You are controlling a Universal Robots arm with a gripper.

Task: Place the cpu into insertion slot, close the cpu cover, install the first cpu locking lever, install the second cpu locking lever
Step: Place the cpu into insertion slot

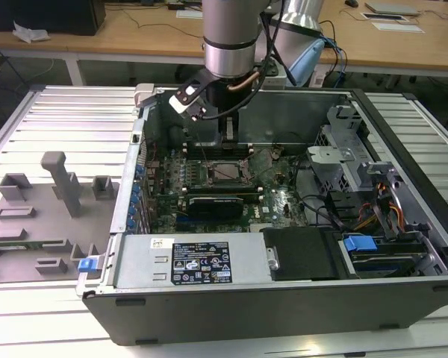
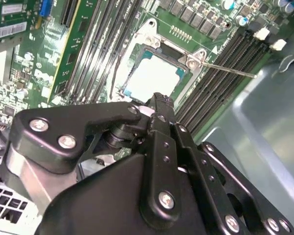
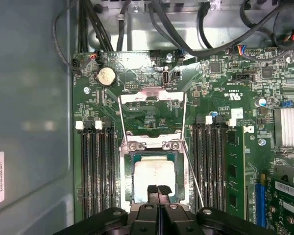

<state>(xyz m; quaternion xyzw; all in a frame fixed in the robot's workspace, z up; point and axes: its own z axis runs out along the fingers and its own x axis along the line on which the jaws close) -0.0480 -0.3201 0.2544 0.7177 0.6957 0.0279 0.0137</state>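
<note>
The cpu lies flat in its socket with its pale top up, right under the gripper. The gripper's fingers are pressed together with nothing between them, and their tips sit over the cpu's nearest edge. Whether they touch it cannot be told.

Beyond the cpu from the gripper, the cover stands open on its hinge at the socket's far edge, and the board shows through its window. A thin lever slants away from one side of the socket. In the second wrist view this lever reaches out over the memory slots. Memory slots flank the socket on both sides of the gripper.

In the exterior view the gripper hangs inside the open case, just above the cpu.
</note>
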